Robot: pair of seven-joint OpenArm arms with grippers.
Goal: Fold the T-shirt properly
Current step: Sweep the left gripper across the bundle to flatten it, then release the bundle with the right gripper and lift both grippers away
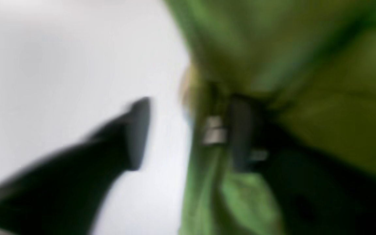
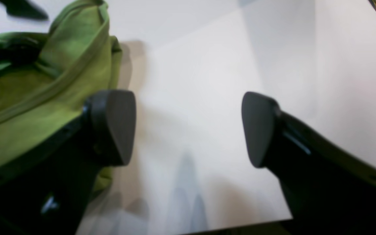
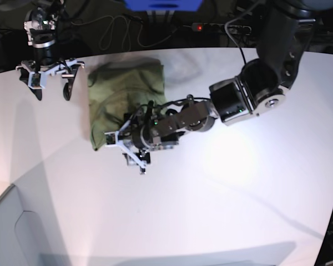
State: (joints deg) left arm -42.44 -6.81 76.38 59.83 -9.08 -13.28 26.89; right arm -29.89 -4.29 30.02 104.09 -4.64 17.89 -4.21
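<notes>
The olive-green T-shirt (image 3: pixel 125 97) lies folded into a rough rectangle at the back left of the white table (image 3: pixel 238 194). My left gripper (image 3: pixel 126 149) is at the shirt's near edge. In the blurred left wrist view it (image 1: pixel 188 130) is open, with one finger (image 1: pixel 137 133) over bare table and the other (image 1: pixel 240 133) against the cloth (image 1: pixel 321 81). My right gripper (image 3: pixel 51 87) is open and empty just left of the shirt. In the right wrist view it (image 2: pixel 188 129) hangs over bare table, with its left finger (image 2: pixel 117 125) in front of the shirt's edge (image 2: pixel 44 81).
Cables and a power strip (image 3: pixel 211 26) run along the table's far edge, by a blue object (image 3: pixel 161 4). The left arm's bulky grey body (image 3: pixel 250 97) reaches in from the back right. A grey surface (image 3: pixel 11 227) borders the table's front left corner.
</notes>
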